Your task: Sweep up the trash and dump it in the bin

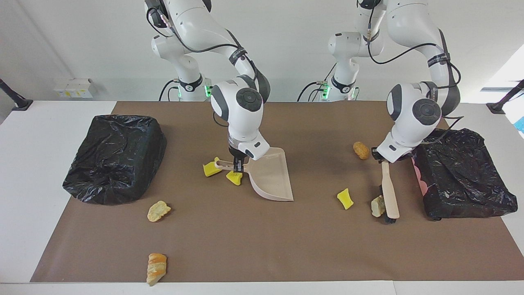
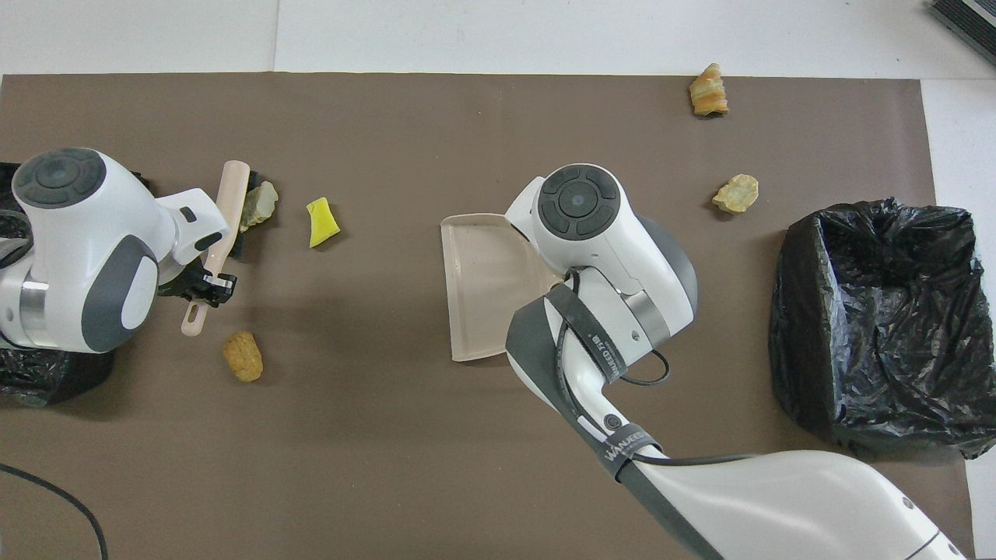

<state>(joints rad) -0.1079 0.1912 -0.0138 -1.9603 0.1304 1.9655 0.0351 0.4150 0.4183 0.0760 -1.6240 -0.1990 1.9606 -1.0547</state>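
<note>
Trash (image 1: 346, 198) lies scattered: yellow spongy bits, tan crusty lumps.

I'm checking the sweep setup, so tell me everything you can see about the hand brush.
The hand brush is beige, plastic-looking, with a long flat handle and dark bristles along one side of its head. The left gripper is shut on the handle's end. It slopes down to the brown mat, beside the black-lined bin, bristles against a pale crusty chunk.
</note>
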